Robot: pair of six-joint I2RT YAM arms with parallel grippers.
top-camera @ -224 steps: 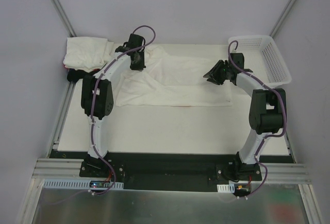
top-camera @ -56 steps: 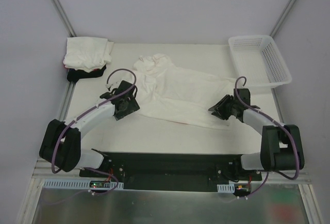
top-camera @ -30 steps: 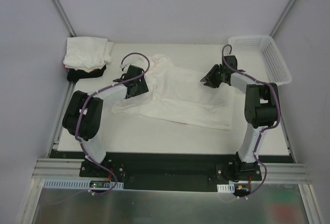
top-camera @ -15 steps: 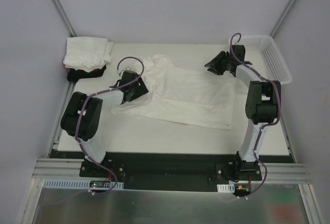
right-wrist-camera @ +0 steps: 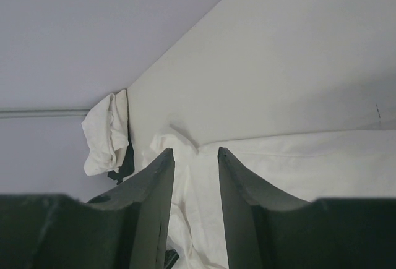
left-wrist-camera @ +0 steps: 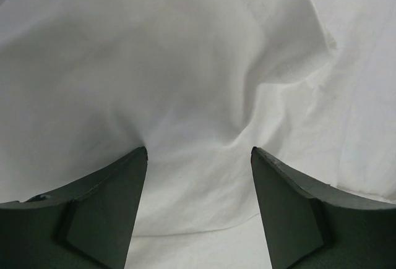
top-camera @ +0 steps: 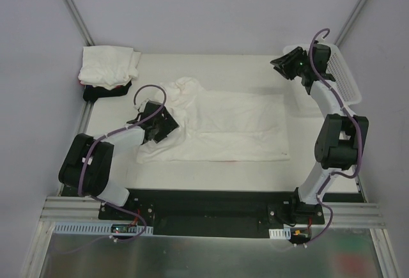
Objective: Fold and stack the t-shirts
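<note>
One white t-shirt (top-camera: 223, 128) lies spread across the middle of the table, its left end bunched. My left gripper (top-camera: 167, 123) sits low on that bunched end. In the left wrist view it (left-wrist-camera: 198, 151) stands open, with white cloth (left-wrist-camera: 198, 77) filling the gap under its fingers. My right gripper (top-camera: 278, 62) hangs high at the back right, beside the basket. It (right-wrist-camera: 195, 151) is open with nothing between its fingers, looking down on the shirt (right-wrist-camera: 297, 157). A stack of white t-shirts (top-camera: 108, 66) rests on a black one (top-camera: 102, 91) at the back left.
The white mesh basket (top-camera: 350, 86) stands at the back right corner, with the right arm reaching over it. The stack (right-wrist-camera: 105, 133) lies against the left wall. Grey walls close in the table at the back and on both sides.
My right gripper rose off the shirt's right side and swung back toward the basket. The shirt now lies flatter and more rectangular. My left gripper came much nearer on the left end.
</note>
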